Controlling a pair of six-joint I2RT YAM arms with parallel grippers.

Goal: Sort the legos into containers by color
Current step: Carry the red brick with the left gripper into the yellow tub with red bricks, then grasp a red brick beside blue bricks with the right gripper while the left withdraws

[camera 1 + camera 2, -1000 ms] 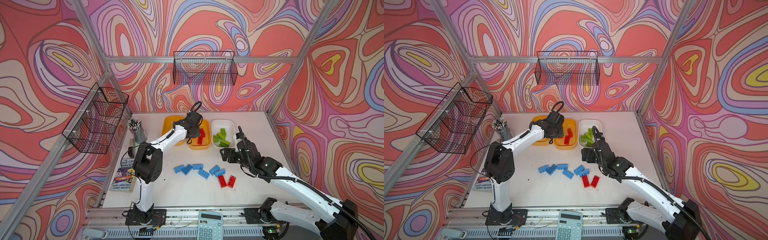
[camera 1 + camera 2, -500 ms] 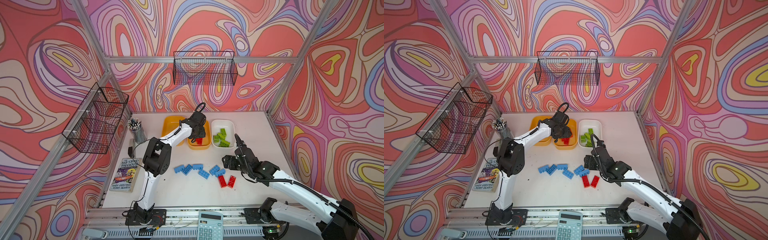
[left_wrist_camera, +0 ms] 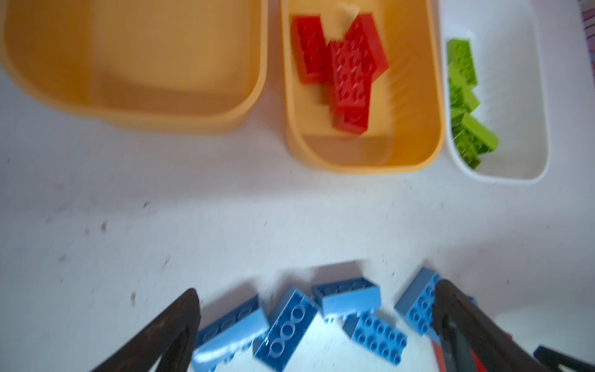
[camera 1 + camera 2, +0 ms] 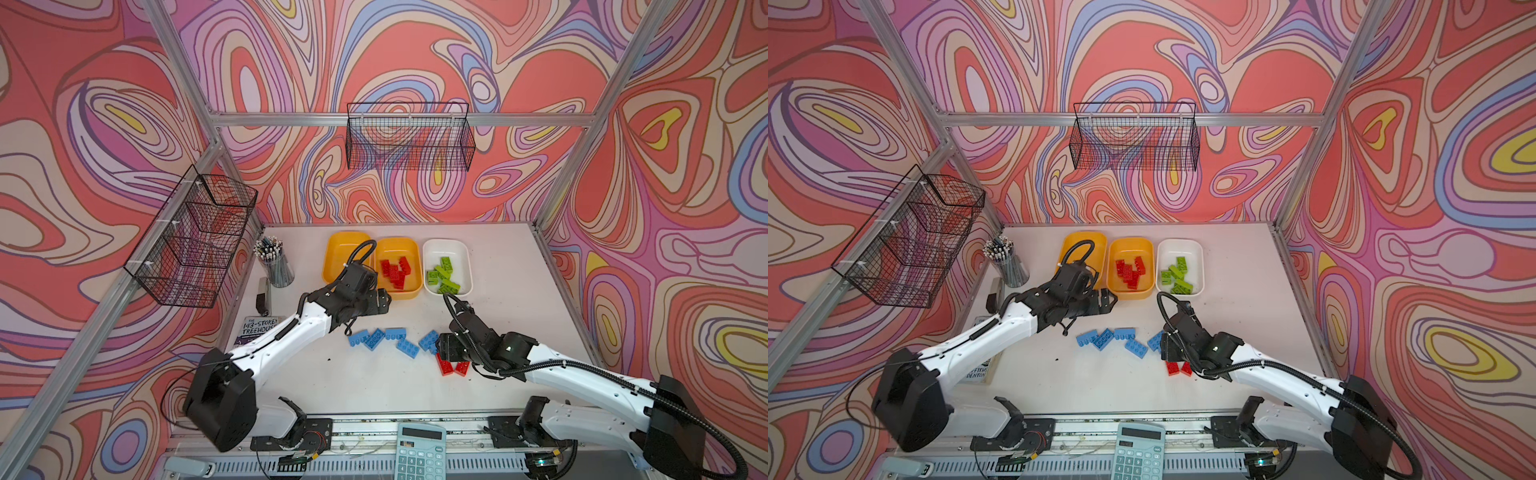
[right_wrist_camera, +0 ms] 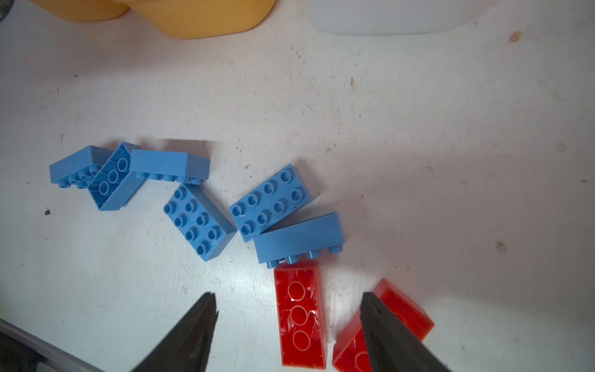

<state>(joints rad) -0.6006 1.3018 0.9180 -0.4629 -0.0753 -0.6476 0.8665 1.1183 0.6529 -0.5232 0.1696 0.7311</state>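
right hand [image 5: 288,304] spread, upturned red lego [image 5: 301,322] between its fingers [image 5: 193,335]

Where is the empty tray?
In both top views the empty yellow-orange tray sits at the back, leftmost of three, between the pencil cup and the tray of red bricks.
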